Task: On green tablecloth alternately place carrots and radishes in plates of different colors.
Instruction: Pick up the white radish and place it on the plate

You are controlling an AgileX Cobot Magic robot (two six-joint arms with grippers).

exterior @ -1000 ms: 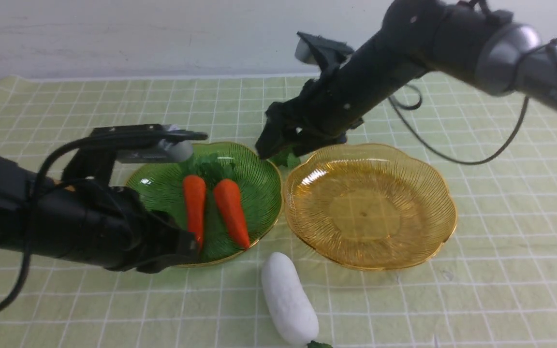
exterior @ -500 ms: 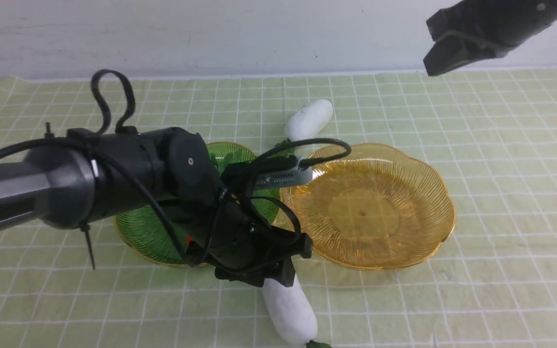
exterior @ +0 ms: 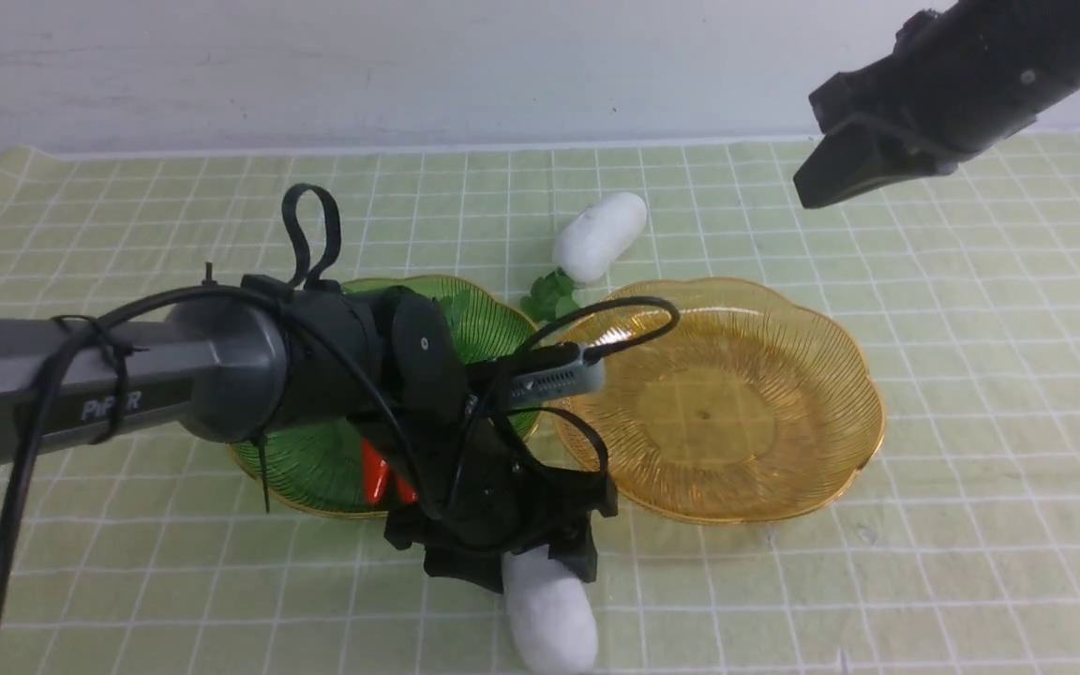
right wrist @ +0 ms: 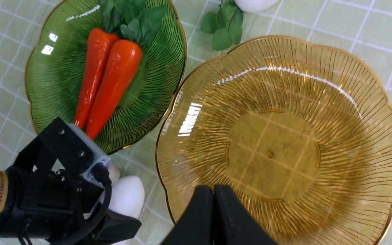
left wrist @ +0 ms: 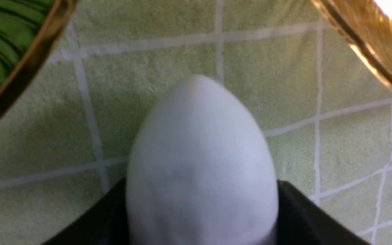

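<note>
Left jaws stand parted around the nearer radish (exterior: 550, 614), gripped or not I cannot tell, right jaws shut and empty

We see a pale green tablecloth (exterior: 999, 450) with a grid of thin white lines. On it, we have the amber plate (exterior: 704, 422) as our landmark. Just to its left sits the green plate (exterior: 315, 478). Beyond the amber plate, toward the wall side, lies one white radish (exterior: 599, 236), its leaves near the rim. The other white radish (exterior: 549, 619) lies nearer us, off the amber plate's near left side.
</note>
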